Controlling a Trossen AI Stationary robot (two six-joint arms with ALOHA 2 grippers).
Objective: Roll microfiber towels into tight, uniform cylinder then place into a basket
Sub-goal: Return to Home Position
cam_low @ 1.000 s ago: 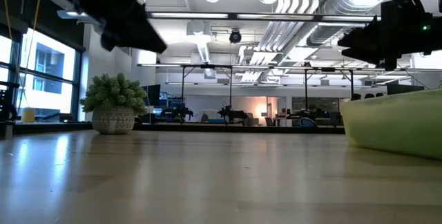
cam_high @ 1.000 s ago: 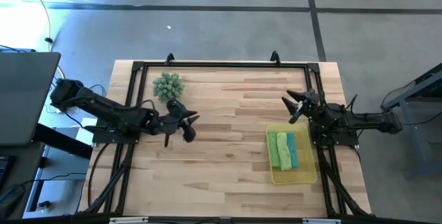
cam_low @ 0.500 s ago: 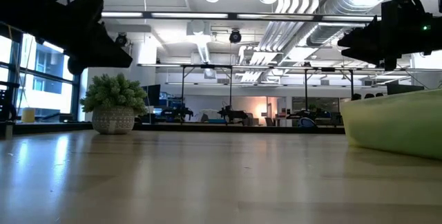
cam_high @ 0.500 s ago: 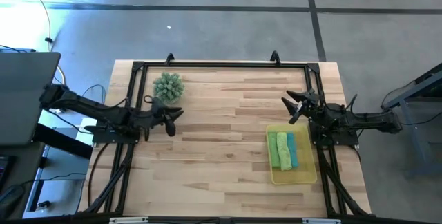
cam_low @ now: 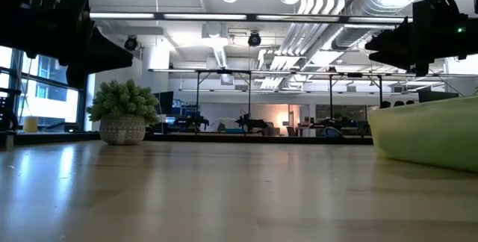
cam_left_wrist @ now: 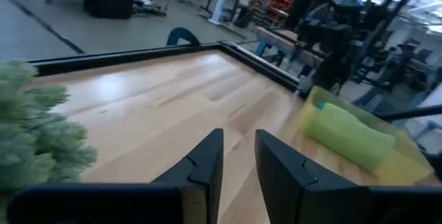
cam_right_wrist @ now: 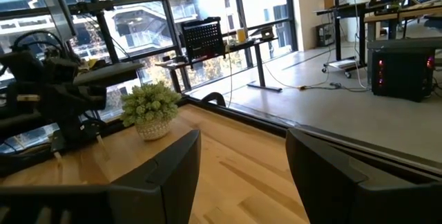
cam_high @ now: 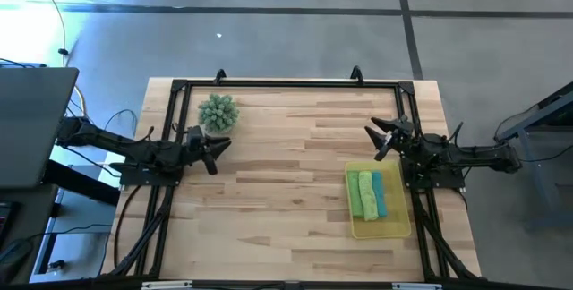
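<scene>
Microfiber towels (cam_high: 368,193): three, rolled, side by side in basket (cam_high: 380,228), near right. Left gripper (cam_high: 217,149): narrowly parted, empty, just beside spiky plant ball (cam_high: 218,111). Right gripper (cam_high: 374,142): half open, empty, just beyond basket. Hazards: plant clipped on left-arm swing; rolls slackening unrestrained.

Left arm: drew back over the table (cam_high: 286,236) toward its own side, in two steps, the second shorter than the first.
Left gripper (cam_high: 213,149): moved off the bare wood further in and ended close to the left rail of the black frame (cam_high: 176,111).
Left gripper and plant ball (cam_high: 218,111): the gripper had stood beyond the ball toward the table's middle; it finished just beside the ball, apart from it.
Low view, left arm's dark shape: slid from above and right of the plant to above and left of it, partly past the picture's edge.
</scene>
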